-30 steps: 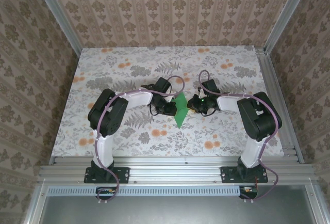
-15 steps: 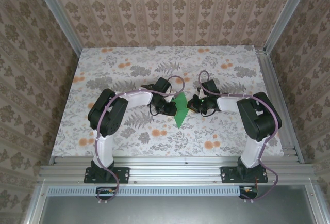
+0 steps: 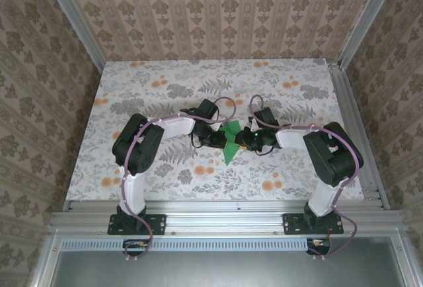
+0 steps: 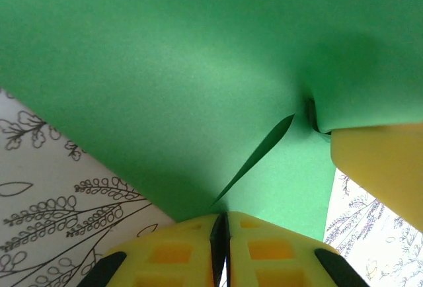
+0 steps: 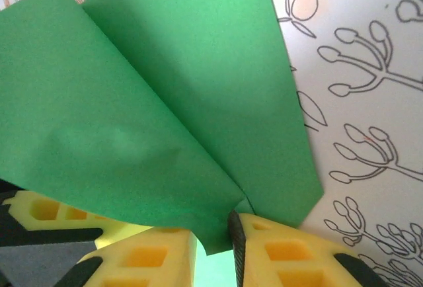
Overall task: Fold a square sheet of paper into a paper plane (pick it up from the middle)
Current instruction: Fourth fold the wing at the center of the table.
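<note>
As left hand (image 4: 221,229) clamps it and right hand (image 5: 221,246) meets it, matte green paper (image 4: 185,69) buckles.

Left arm (image 3: 134,191), right arm (image 3: 322,198): white links, black joint housings, lilac cables, black bases. Fingers (image 4: 264,244) yellow, square-recessed.

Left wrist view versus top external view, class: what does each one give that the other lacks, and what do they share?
Left wrist: the left gripper, yellow fingers shut on an edge of green paper, and a slit-like pucker in the sheet. Top external: both arms, the right gripper meeting the paper from the opposite side, the whole table. Shared: green paper, floral tabletop pattern.
</note>
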Controlling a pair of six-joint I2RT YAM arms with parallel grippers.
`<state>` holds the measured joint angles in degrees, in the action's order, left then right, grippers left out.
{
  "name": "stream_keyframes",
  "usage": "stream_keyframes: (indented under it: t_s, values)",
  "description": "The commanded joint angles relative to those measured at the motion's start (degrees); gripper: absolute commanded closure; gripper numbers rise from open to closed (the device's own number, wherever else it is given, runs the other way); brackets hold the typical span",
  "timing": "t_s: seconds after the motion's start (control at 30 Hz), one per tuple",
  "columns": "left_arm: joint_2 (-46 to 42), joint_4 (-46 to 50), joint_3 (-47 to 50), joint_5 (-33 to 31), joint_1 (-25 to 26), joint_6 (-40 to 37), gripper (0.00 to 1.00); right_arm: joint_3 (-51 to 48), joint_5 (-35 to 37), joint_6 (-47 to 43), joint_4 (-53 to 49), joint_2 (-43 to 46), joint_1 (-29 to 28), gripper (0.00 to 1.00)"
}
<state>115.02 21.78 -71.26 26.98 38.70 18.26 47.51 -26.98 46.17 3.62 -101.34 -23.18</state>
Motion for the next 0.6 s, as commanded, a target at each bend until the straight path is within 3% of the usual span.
stream_keyframes:
  t_s: [0.0, 0.27, 0.57]
  values:
    - [6.73, 5.99, 4.70, -9.85, -0.55, -1.82, 0.87, -0.18, 2.42, -1.71, -2.39, 1.92, -0.46, 0.72]
    - [6.88, 5.99, 4.71, -9.67, -0.64, -1.86, 0.87, 3.79, 5.79, -6.61, -9.05, 3.74, -0.04, 0.68]
    - [6.79, 5.78, 4.88, -9.01, -0.90, -1.91, 0.87, 3.95, 5.93, -8.59, -9.51, 1.68, 0.24, 0.67]
